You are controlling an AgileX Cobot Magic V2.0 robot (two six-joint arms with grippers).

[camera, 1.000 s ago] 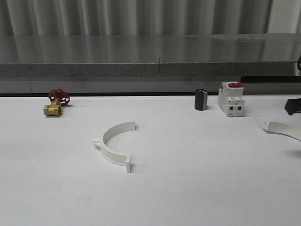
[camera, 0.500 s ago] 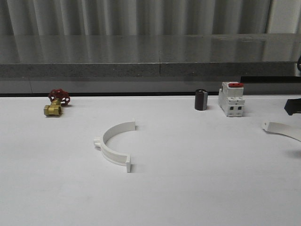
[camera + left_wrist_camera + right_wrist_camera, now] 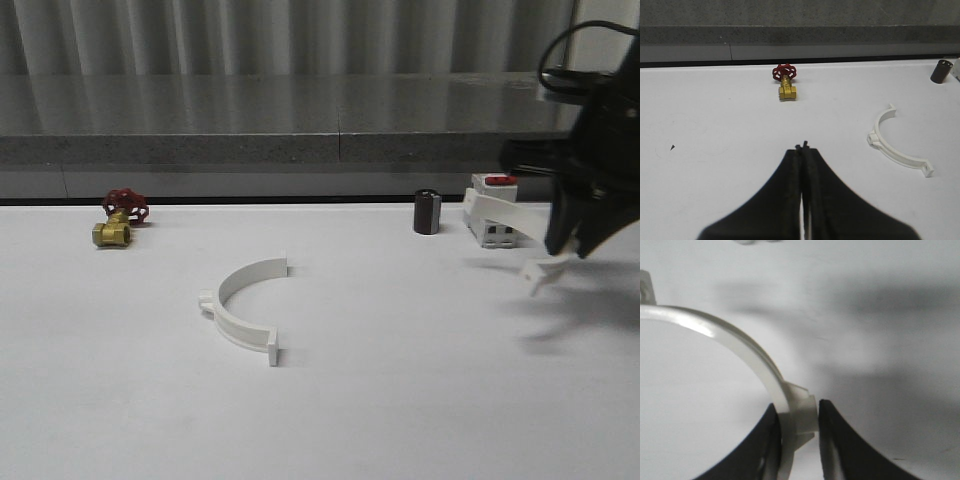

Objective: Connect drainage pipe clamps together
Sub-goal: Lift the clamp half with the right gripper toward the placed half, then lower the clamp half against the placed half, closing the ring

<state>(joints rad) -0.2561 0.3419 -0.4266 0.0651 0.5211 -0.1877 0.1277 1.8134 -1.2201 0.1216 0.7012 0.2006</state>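
Observation:
One white half-ring drainage pipe clamp lies flat on the white table left of centre; the left wrist view shows it too. The other clamp hangs tilted above the table at the right, in front of the breaker block. My right gripper is shut on that clamp. In the right wrist view the gripper pinches the band at a small tab on its outer side. My left gripper is shut with nothing between its fingers, well short of the lying clamp.
A brass valve with a red handwheel sits at the back left. A black cylinder and a white red-topped breaker block stand at the back right. A grey ledge bounds the table behind.
The right arm has swung in from the right edge. The clamp that lay at the far right is now lifted off the table and carried left, in front of the breaker block.

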